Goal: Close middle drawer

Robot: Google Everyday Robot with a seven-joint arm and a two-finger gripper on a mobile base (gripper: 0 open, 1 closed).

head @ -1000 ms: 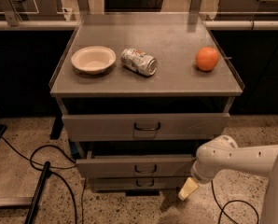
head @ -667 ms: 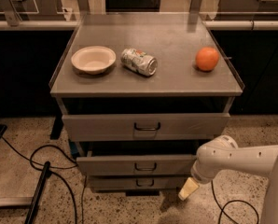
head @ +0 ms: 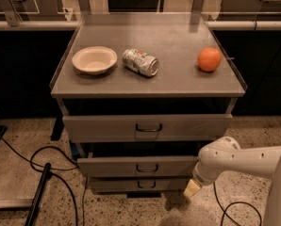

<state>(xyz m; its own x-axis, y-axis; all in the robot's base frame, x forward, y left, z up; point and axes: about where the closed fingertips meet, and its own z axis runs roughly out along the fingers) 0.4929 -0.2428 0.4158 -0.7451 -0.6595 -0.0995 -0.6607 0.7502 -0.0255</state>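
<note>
Middle drawer ajar, interior dark; tool just below its right end, grip state indiscernible.

The white arm reaches in from the right, wrist bent, its claw hanging low, angled down-left.

A grey cabinet top carries a white bowl, a dented can lying on its side and an orange, each apart from the others. Below, the top drawer is shut. The middle drawer juts slightly past the bottom drawer. The gripper, on a white arm entering from the right, hangs low just beside the middle drawer's right end. Black cables trail over the speckled floor
</note>
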